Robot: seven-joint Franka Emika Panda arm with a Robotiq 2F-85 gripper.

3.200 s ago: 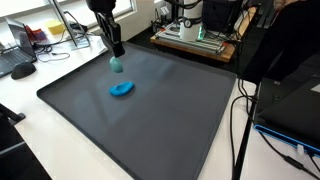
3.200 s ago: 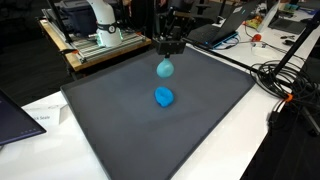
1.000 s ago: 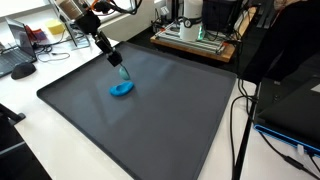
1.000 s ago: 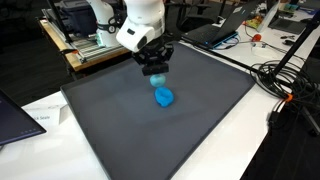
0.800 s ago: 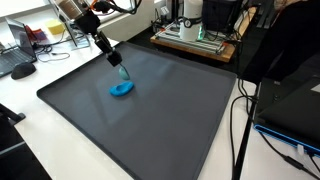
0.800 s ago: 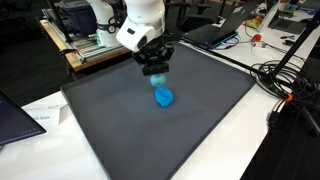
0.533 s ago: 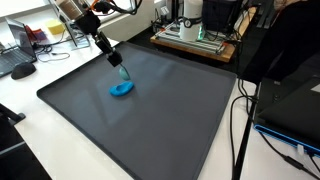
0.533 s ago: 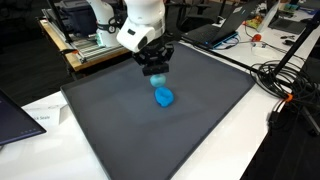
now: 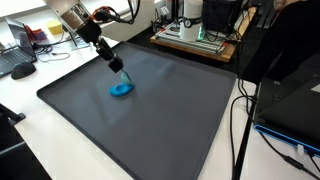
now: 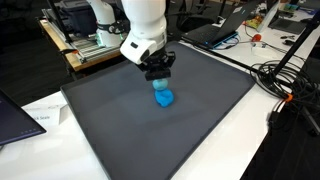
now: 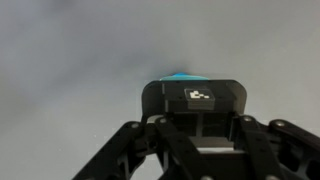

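Note:
My gripper [image 9: 117, 67] hangs over a dark grey mat [image 9: 170, 120], shut on a small teal object [image 9: 121, 77]. The teal object sits just above, perhaps touching, a flat bright blue object [image 9: 121, 90] that lies on the mat. In the exterior view from the opposite side the gripper [image 10: 159, 72] holds the teal object [image 10: 160, 86] right over the blue object [image 10: 164, 99]. In the wrist view the gripper [image 11: 197, 100] fills the lower frame with its jaws apart. Only a blue sliver [image 11: 182, 75] shows past it.
The mat lies on a white table [image 10: 230, 150]. Past its far edge stand a wooden bench with equipment [image 9: 195, 40], cables [image 10: 285, 80] and a laptop [image 10: 215, 30]. A dark screen [image 9: 290, 105] stands beside the mat.
The arm has tilted and lowered. The gripper has carried the teal object down and closer to the blue object.

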